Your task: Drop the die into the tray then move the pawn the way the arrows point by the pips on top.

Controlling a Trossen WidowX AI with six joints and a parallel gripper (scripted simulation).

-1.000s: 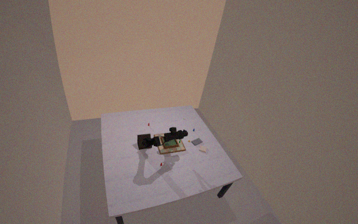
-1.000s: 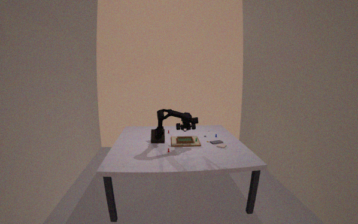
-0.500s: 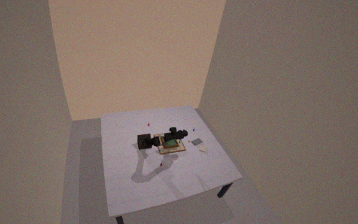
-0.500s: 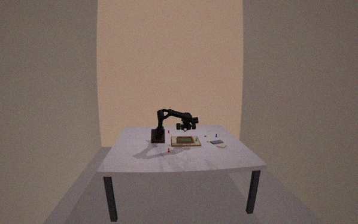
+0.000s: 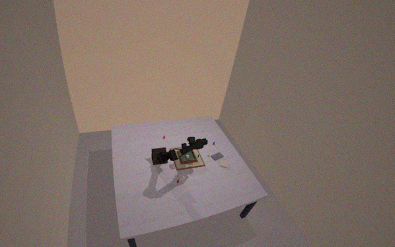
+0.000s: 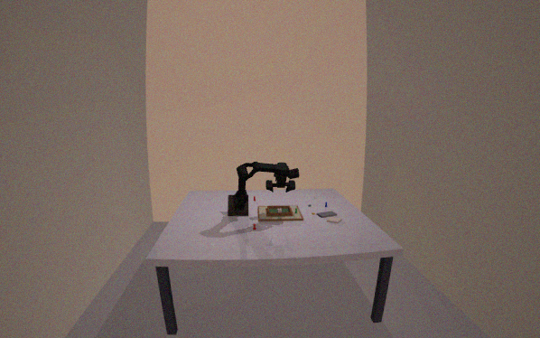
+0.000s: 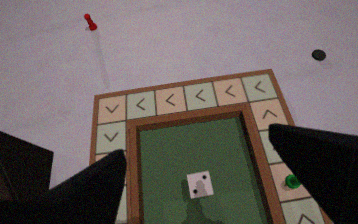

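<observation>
A white die (image 7: 200, 184) (image 5: 187, 156) (image 6: 280, 210) lies in the green dice tray (image 7: 165, 160) (image 5: 183, 158) of the board (image 7: 165, 100) (image 5: 189, 165) (image 6: 280, 218); its top face shows dark pips, partly under a shadow. My gripper (image 7: 197, 144) (image 6: 280, 185) (image 5: 195, 144) is open and empty, high above the tray, with the die far below between the fingers. A green pawn (image 7: 291, 181) (image 5: 198, 154) (image 6: 295, 210) stands on a square of the ring on the board's right side, beside my right finger in the wrist view.
A red pawn (image 7: 90, 21) (image 5: 164, 137) (image 6: 255, 198) stands off the board; another red pawn (image 5: 178, 181) (image 6: 255, 227) is at the front. A blue pawn (image 5: 213, 143) (image 6: 326, 204), a grey card (image 5: 216, 156) (image 6: 326, 214), a white piece (image 5: 223, 164) and a dark disc (image 7: 318, 55) lie right.
</observation>
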